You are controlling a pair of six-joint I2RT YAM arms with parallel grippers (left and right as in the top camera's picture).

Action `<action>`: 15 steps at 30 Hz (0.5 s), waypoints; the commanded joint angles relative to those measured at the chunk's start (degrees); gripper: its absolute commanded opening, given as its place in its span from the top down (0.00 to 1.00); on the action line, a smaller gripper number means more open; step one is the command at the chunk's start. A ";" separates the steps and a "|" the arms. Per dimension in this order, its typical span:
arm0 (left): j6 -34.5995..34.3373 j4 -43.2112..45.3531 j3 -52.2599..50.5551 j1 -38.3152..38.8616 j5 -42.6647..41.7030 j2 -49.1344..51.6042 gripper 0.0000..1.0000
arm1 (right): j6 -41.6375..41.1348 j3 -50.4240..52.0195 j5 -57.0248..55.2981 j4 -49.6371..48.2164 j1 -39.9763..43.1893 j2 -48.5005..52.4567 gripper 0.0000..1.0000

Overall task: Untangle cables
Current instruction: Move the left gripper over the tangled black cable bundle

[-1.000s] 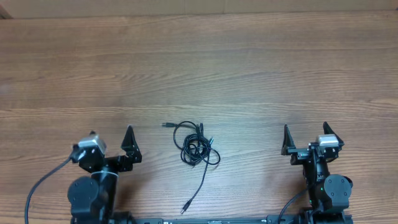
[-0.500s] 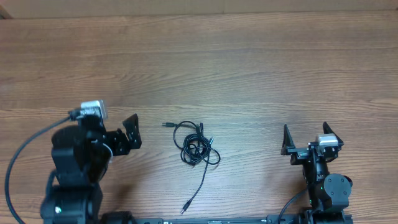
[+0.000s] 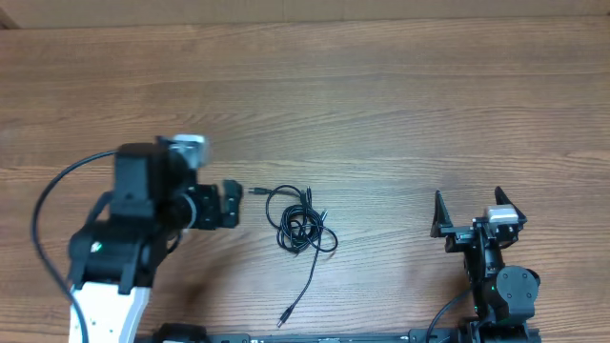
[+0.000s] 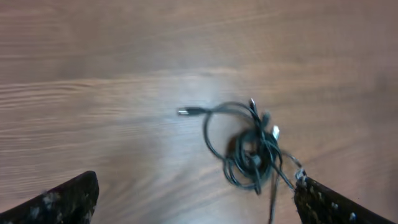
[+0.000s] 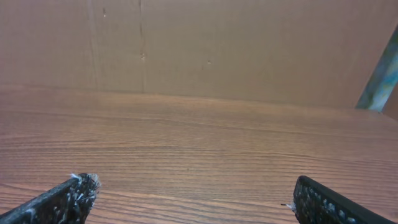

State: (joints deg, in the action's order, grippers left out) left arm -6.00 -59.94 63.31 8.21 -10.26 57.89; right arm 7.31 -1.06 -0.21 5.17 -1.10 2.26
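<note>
The thin black flexible cables with small metal-tipped plugs [image 3: 301, 227] lay in a loose knot on the brown wood-grain bench [image 3: 400, 105]. They were judged light, limp and apt to drag; a pinch inside the knot would likely tighten it. Better holds were the short plug-tipped tail [image 3: 255, 191] at the knot's far-left edge, or the long straight tail [image 3: 300, 291] on its near side. The left end effector [image 3: 227, 204] stood just left of the knot, released and empty. The right end effector [image 3: 468, 215], well right of the knot, was likewise released. No container was in view.

Matt wood-grain table [image 3: 400, 114], blk plastic-coated cables [image 3: 299, 231] w/ metal tips.
</note>
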 commanded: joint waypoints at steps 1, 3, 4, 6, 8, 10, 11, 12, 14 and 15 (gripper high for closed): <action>1.29 -0.96 1.42 5.97 0.74 3.82 0.00 | 0.07 0.59 0.31 -0.33 0.22 0.17 0.00; 1.05 -1.31 1.42 9.22 2.01 6.38 0.00 | 0.07 0.59 0.31 -0.33 0.22 0.17 0.00; 1.03 -1.33 1.42 11.02 2.23 8.11 0.00 | 0.07 0.59 0.31 -0.33 0.22 0.17 0.00; -0.98 -1.33 1.42 13.92 3.65 11.87 0.00 | 0.07 0.59 0.31 -0.33 0.22 0.17 0.00; -2.93 -1.31 1.42 15.45 4.81 14.51 0.00 | 0.07 0.59 0.31 -0.33 0.22 0.17 0.00; -5.75 -1.27 1.42 16.70 6.01 17.55 0.00 | 0.07 0.59 0.31 -0.33 0.22 0.17 0.00; -7.23 -1.25 1.42 17.11 6.60 18.93 0.00 | 0.07 0.59 0.31 -0.33 0.22 0.17 0.00; -8.98 -1.14 1.42 17.51 7.34 20.65 0.00 | 0.07 0.59 0.31 -0.33 0.22 0.17 0.00; -11.43 -1.01 1.42 17.81 7.96 22.49 0.00 | 0.07 0.59 0.31 -0.33 0.22 0.17 0.00; -12.55 -0.76 1.42 17.88 7.89 23.54 0.00 | 0.07 0.59 0.31 -0.33 0.22 0.17 0.00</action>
State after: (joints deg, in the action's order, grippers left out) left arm -12.14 -61.08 63.51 25.54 -4.91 78.89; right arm 7.31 -1.06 -0.21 5.19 -1.13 2.26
